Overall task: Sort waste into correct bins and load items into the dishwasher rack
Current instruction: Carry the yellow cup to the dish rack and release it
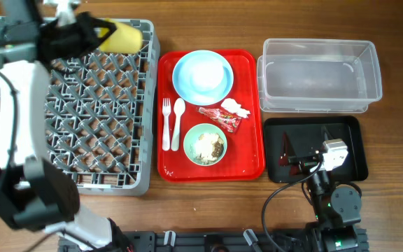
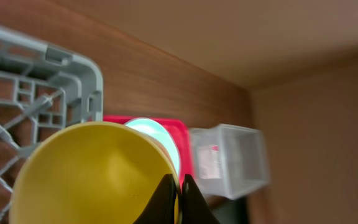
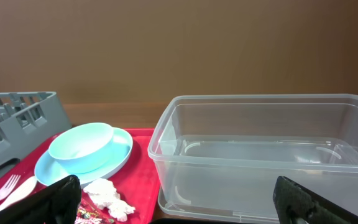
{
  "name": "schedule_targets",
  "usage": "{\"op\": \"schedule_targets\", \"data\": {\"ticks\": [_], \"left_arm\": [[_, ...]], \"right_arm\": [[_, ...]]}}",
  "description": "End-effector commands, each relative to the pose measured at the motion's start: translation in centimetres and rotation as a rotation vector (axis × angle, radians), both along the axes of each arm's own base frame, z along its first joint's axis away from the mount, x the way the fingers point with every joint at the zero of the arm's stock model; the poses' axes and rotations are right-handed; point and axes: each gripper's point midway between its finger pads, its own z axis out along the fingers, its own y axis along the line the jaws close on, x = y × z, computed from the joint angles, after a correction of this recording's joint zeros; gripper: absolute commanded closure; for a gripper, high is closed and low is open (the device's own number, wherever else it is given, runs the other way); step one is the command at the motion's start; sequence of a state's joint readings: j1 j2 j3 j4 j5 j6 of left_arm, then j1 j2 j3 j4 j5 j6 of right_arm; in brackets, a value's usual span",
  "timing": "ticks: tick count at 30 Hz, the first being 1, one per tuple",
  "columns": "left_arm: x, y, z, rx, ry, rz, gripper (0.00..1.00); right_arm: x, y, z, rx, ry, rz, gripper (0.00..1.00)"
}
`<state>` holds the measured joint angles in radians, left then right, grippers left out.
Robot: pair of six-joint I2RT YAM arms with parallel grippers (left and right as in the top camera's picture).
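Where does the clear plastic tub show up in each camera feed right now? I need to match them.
Overhead: clear tub at upper right, above the black tray.
Left wrist: clear tub blurred, right of centre, past the red tray.
Right wrist: clear tub fills the centre and right, close up.
Shared landmark: the red tray, beside the tub in all three.

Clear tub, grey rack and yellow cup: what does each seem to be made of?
The clear tub looks like thin glossy plastic: its walls are see-through and carry highlights. The grey rack seems to be moulded matte plastic, judging by its uniform lattice and pegs. The yellow cup is probably plastic, smooth with a soft sheen, though the blur leaves that open.
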<state>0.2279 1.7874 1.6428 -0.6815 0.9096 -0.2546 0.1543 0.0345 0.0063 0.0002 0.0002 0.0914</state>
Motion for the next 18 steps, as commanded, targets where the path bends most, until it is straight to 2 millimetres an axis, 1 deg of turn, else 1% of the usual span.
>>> {"op": "schedule_targets", "data": {"ticks": [1, 3, 4, 6, 7, 10, 12, 14, 18], "left_arm": [[-1.9, -0.5, 0.3, -0.444, -0.021, -0.289, 0.96], [-1.2, -0.3, -2.2, -0.513, 0.021, -0.306, 0.96], [-1.1, -0.5, -2.7, -0.539, 0.012, -0.331, 0.96], [-0.4, -1.2, -5.1, -0.570, 0.059, -0.341, 0.96], [-0.2, -1.5, -5.8, -0.572, 0.067, -0.349, 0.96], [0.1, -2.1, -6.2, -0.550, 0.048, -0.364, 0.96], [0.8, -2.7, -7.8, -0.466, 0.075, -0.330, 0.96], [1.0, -3.4, -8.4, -0.431, 0.089, -0.325, 0.96], [1.3, -3.2, -9.6, -0.399, 0.111, -0.299, 0.96]], "right_arm": [[0.0, 0.0, 0.2, -0.005, -0.009, 0.001, 0.00], [0.0, 0.0, 0.2, -0.005, -0.009, 0.001, 0.00], [0.0, 0.0, 0.2, -0.005, -0.009, 0.001, 0.00], [0.0, 0.0, 0.2, -0.005, -0.009, 0.001, 0.00], [0.0, 0.0, 0.2, -0.005, -0.009, 0.001, 0.00], [0.0, 0.0, 0.2, -0.005, -0.009, 0.001, 0.00], [0.0, 0.0, 0.2, -0.005, -0.009, 0.001, 0.00], [0.0, 0.0, 0.2, -0.005, -0.009, 0.001, 0.00], [0.0, 0.0, 0.2, -0.005, -0.009, 0.001, 0.00]]}}
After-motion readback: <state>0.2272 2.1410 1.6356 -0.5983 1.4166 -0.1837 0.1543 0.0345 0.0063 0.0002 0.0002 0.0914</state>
